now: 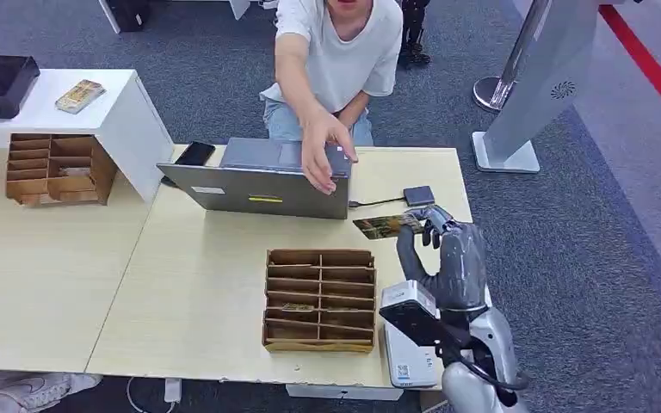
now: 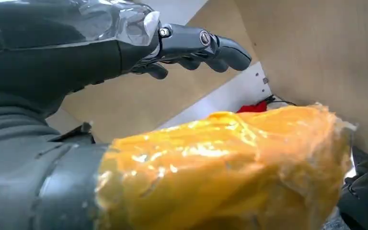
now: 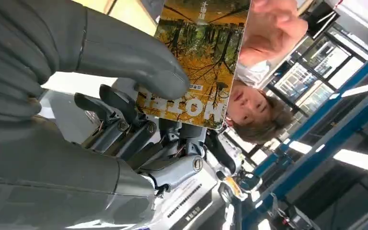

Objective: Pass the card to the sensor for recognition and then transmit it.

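Above the table's right end, the right hand (image 1: 449, 249) pinches the card (image 1: 385, 226) at its fingertips.

right hand (image 1: 449, 249): raised above the table, thumb and fingers pinching the card (image 1: 384, 226)
left hand (image 2: 191, 48): fingers extended, holding nothing

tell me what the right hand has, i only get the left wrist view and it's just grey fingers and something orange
Observer: The right hand pinches a flat yellow-brown printed card under its thumb.
Operator: anyone near it
Observer: A person's hand reaches over the grey open laptop toward the card.
Operator: sensor?
Observer: A small dark square box on a cable lies on the pale wooden table just beyond the card; I can't confirm it's the sensor.
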Action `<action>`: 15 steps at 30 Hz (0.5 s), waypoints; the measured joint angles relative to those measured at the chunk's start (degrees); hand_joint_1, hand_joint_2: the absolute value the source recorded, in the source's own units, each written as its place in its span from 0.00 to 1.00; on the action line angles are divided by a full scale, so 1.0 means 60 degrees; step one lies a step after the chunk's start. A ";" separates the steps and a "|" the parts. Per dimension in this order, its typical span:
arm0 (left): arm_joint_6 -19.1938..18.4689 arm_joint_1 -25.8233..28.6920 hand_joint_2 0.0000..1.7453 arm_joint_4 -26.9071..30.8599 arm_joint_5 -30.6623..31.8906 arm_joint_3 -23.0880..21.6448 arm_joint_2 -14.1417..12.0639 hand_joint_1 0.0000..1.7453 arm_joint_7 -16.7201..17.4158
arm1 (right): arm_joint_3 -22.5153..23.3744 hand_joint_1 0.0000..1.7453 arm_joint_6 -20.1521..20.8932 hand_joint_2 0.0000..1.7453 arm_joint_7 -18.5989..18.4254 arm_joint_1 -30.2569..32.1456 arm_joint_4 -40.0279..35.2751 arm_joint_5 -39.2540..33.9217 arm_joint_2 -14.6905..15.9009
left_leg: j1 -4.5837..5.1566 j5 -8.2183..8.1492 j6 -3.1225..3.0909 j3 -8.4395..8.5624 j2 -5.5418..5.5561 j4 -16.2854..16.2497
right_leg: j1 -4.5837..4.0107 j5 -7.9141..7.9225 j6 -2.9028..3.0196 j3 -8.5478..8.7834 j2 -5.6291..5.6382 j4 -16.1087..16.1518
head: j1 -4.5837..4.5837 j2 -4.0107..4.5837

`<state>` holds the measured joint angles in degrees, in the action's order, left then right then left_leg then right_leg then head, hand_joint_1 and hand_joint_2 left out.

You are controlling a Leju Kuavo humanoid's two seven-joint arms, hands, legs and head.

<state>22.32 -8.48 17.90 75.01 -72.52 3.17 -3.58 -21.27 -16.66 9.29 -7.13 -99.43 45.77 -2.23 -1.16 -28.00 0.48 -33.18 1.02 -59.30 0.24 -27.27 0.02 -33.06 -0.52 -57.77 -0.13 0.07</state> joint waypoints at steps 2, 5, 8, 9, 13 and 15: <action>0.0000 -0.0005 0.00 0.0007 0.0000 -0.0018 -0.0004 0.00 -0.0007 | -0.0062 1.00 -0.0127 1.00 -0.0098 -0.0057 0.0040 0.0293 -0.0022 | 0.0000 0.0000 0.0000 -0.0005 0.0004 0.0000 | 0.0000 0.0000 0.0000 -0.0003 -0.0003 0.0000 | 0.0000 -0.0003; 0.0000 -0.0023 0.00 0.0022 -0.0011 -0.0051 -0.0015 0.00 -0.0058 | -0.0208 1.00 -0.0452 1.00 -0.0416 -0.0211 0.0149 0.1083 -0.0073 | 0.0000 0.0000 0.0000 -0.0008 0.0004 0.0000 | 0.0000 -0.0001 0.0001 -0.0007 -0.0003 0.0000 | 0.0000 -0.0004; -0.0004 -0.0037 0.00 0.0033 -0.0033 -0.0058 -0.0022 0.00 -0.0117 | -0.0324 1.00 -0.0575 1.00 -0.0703 -0.0349 0.0280 0.1693 -0.0164 | 0.0000 0.0001 0.0000 -0.0012 0.0013 0.0000 | 0.0000 -0.0002 0.0003 -0.0007 -0.0011 -0.0001 | 0.0000 -0.0003; -0.0004 -0.0042 0.00 0.0036 -0.0047 -0.0066 -0.0025 0.00 -0.0142 | -0.0378 1.00 -0.0633 1.00 -0.0848 -0.0403 0.0335 0.1944 -0.0189 | 0.0000 0.0001 0.0001 -0.0013 0.0014 0.0000 | 0.0000 -0.0002 0.0003 -0.0008 -0.0013 -0.0001 | 0.0000 0.0000; -0.0004 -0.0069 0.00 0.0047 -0.0139 -0.0146 -0.0033 0.00 -0.0208 | -0.0528 1.00 -0.0718 1.00 -0.1432 -0.0708 0.0641 0.2959 -0.0281 | 0.0000 0.0002 0.0001 -0.0015 0.0016 0.0000 | 0.0000 -0.0002 0.0003 -0.0008 -0.0015 -0.0002 | 0.0000 0.0000; -0.0004 -0.0073 0.00 0.0066 -0.0197 -0.0168 -0.0055 0.00 -0.0230 | -0.0590 1.00 -0.0707 1.00 -0.1705 -0.0894 0.0864 0.3403 -0.0328 | 0.0000 0.0002 0.0001 -0.0017 0.0019 0.0000 | 0.0000 -0.0002 0.0003 -0.0008 -0.0017 -0.0003 | 0.0000 -0.0004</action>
<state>22.29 -8.92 18.29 73.83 -73.53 2.84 -4.96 -24.81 -20.89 -0.94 -12.49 -94.24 66.19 -4.20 -1.16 -27.99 0.48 -33.27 1.13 -59.29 0.24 -27.28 0.04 -33.11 -0.62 -57.79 -0.13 0.04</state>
